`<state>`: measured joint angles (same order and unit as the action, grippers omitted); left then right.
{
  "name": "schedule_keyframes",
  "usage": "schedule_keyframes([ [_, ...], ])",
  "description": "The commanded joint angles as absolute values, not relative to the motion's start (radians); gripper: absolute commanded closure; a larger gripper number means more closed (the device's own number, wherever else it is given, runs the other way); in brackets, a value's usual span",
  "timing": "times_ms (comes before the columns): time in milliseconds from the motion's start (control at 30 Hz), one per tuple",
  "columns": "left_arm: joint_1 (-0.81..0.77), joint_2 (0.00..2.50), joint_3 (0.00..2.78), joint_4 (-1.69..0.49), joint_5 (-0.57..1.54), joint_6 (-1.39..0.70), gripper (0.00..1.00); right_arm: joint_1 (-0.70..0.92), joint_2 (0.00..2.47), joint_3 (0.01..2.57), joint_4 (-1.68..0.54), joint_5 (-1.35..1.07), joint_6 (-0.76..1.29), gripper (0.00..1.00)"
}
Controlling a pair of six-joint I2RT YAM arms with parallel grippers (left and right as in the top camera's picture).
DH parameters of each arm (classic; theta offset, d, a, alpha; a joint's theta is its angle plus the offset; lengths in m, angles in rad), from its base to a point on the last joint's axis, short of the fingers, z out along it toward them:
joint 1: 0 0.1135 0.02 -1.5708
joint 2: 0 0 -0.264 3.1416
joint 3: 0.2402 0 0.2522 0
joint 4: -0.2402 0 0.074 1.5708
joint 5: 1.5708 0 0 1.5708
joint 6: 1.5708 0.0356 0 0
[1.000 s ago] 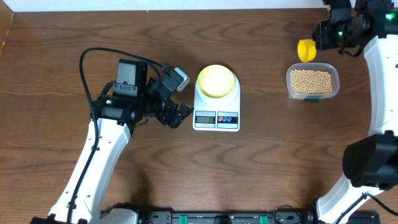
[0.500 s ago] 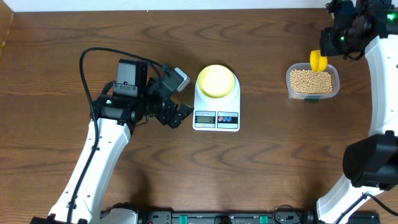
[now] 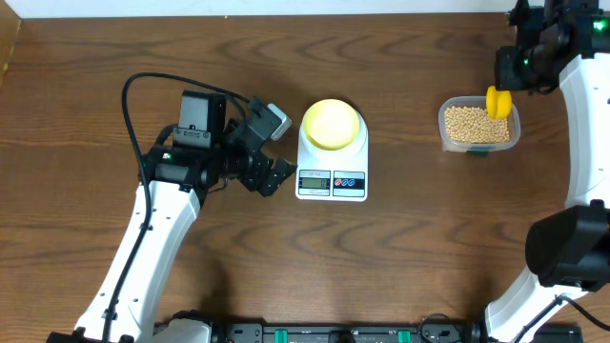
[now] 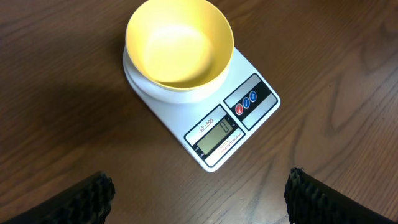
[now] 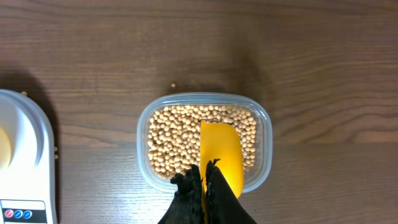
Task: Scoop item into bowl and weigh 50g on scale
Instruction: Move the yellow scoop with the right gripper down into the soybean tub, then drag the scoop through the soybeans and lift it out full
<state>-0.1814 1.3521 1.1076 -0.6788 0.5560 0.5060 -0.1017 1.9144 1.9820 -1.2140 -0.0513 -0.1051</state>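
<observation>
Right gripper (image 5: 203, 180): jaws clamped tight on the handle of the yellow scoop (image 5: 221, 155). The scoop sits over the right half of the clear container (image 5: 264, 134), mouth pointing away from the wrist. Can't tell if it touches the beans (image 5: 174, 137).
Beans fill the container, roughly level and below the rim. One stray bean (image 5: 173, 86) lies on the wood just past the container's far-left corner.
Left gripper (image 4: 199, 199): jaws spread wide, holding nothing, parked near the scale's display end.
Bowl (image 4: 177, 46): empty, upright, centred on the scale (image 4: 183, 115) platform, with its rim about matching the platform edge.
Room: bare table (image 3: 429, 257) between scale and container, the two well apart. Wide open wood along the near side. The container is close to the table's right side, right under the right arm.
Writing: "SF-400" above the LCD (image 4: 214, 138). The LCD reads 0. Red and blue buttons (image 4: 244, 104) sit beside it, markings illegible.
</observation>
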Motion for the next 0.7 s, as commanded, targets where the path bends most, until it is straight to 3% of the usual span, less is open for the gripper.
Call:
schedule_keyframes([
  [0,-0.180,1.341,1.117,-0.680,0.575,0.523,0.10,-0.107,1.917,1.966,-1.209,-0.018,-0.091,0.98],
  [667,-0.180,1.341,1.117,-0.680,0.575,0.523,0.10,-0.114,1.917,1.777,-1.134,-0.006,-0.091,0.98],
])
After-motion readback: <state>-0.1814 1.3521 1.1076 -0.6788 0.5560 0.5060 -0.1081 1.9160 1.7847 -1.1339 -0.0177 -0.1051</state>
